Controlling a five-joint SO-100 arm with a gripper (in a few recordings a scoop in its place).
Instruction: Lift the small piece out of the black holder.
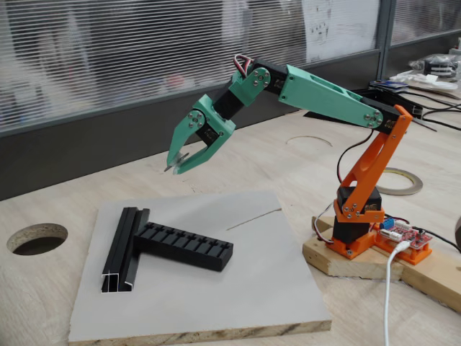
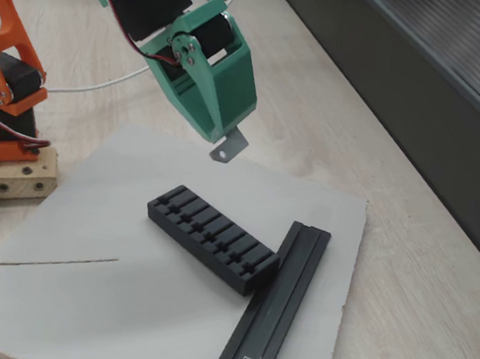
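Above the black holder (image 2: 211, 238), your jaws (image 2: 224, 147) already pinch the small piece (image 2: 228, 147), so hold grip and stay clear.

Two fixed views. One set back, higher than the raised claw (image 1: 175, 161), facing the window blinds, taking in the whole arm. The other nearer, looking steeply down past the claw (image 2: 220, 131). Shared below the claw: grey board (image 1: 238, 288), black holder (image 1: 184, 246), grooved rail (image 1: 124, 249).
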